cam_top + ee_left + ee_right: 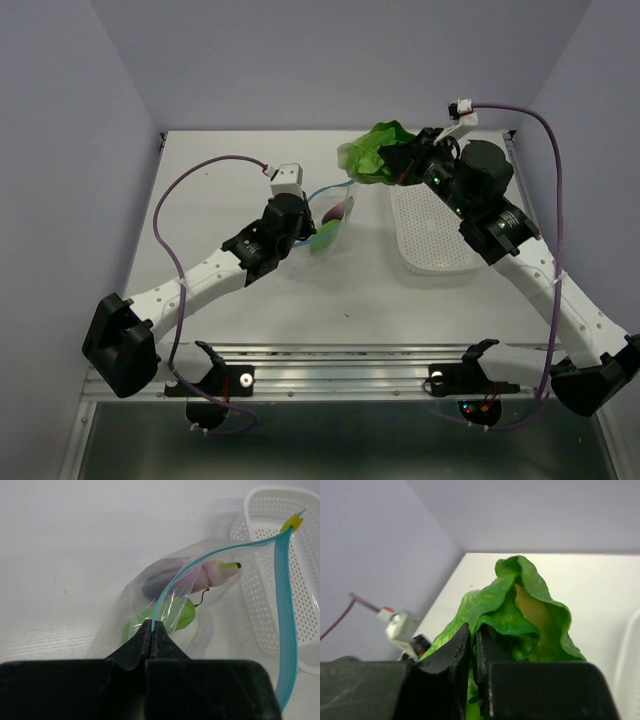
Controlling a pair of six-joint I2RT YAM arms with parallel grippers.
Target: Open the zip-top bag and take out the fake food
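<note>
Jaws of the left gripper (152,630) are pressed together on the near run of the blue-teal zip strip (285,605), so the zip-top bag (125,610) hangs from the fingertips. The mouth gapes open. From the pinch one run of the strip curves up and right to a yellow slider (291,523), and the other drops back down the right side. Inside the clear film, just beyond the fingertips, lie a dark purple piece (165,582) with a pale pink end and a small green piece (172,615) below it, both enclosed by the plastic. The bag sits near the middle of the table (75,555), with the white perforated basket (280,510) just to its right.

The right gripper (473,645) is at the far side of the table, by the left of the basket's far end. Its jaws stand narrow and clamp a fold of the green leafy piece (520,610). The ruffled leaf rises past the fingertips, well apart from the bag.
</note>
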